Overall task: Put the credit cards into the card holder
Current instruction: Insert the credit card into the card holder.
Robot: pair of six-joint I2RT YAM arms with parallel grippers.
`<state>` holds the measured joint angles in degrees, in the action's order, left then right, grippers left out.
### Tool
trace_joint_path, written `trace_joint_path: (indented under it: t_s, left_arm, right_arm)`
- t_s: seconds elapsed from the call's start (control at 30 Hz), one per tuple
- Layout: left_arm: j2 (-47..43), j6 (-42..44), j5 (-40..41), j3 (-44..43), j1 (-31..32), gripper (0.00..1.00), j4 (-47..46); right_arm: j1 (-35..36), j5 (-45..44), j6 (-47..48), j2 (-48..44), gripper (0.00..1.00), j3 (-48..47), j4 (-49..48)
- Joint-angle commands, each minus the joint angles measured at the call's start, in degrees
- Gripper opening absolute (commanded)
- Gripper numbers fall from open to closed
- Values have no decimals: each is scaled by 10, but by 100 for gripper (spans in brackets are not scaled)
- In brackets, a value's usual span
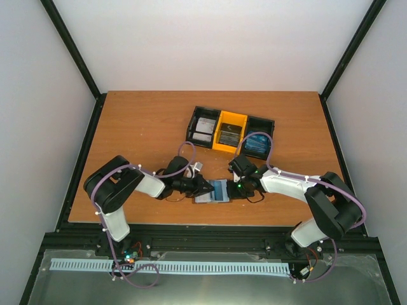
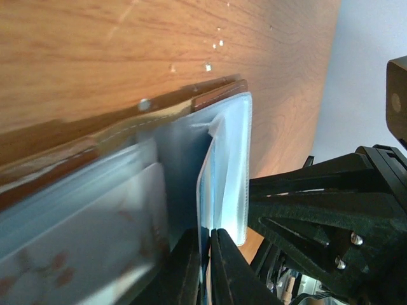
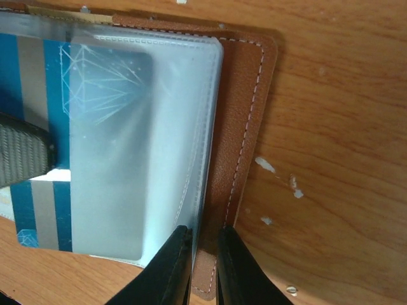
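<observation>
While the card holder [image 1: 213,190] lies open on the table [image 1: 140,127] near its front edge, between the two grippers, a blue card [image 3: 38,82] sits partway in one of its frosted pockets. One end shows dimly through the plastic and the other end is bare. The step in hand looks like seating that card. The next move calls for a straight, flat push along the pocket, with the holder pinned so it cannot skate on the wood.

The right gripper [image 3: 203,232] is clenched on the holder's outer edge, where the pocket seam meets the stitched brown cover, and looks like the anchor. The left gripper [image 2: 205,238] is pinched tight on a thin clear leaf of the holder that stands up from the cover. Whether the card itself is also in that pinch I cannot tell.

Both arms fold in from their bases with elbows pushed out to the sides. Their forearms run low over the table and the wrists face each other across the holder.

Further back, well apart from the holder, the three-part tray [image 1: 192,127] has more credit cards [image 1: 203,129] in its compartments, so much of the job appears to remain.
</observation>
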<state>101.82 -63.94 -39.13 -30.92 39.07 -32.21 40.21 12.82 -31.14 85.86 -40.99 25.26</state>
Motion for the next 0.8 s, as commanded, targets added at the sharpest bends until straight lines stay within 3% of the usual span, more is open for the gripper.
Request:
trace_joint_path:
  t_s: [0.0, 0.2, 0.5, 0.77]
  left_arm:
    - [5, 38, 20, -47, 21, 9, 85]
    - [0, 65, 42, -77, 24, 17, 160]
    - [-38, 75, 64, -99, 26, 42, 257]
    - [-78, 54, 76, -125, 26, 51, 350]
  right_arm:
    - [3, 3, -5, 19, 13, 3, -7]
    - [3, 2, -7, 19, 13, 5, -9]
    - [3, -3, -11, 16, 13, 7, -10]
    - [3, -2, -13, 17, 13, 9, -14]
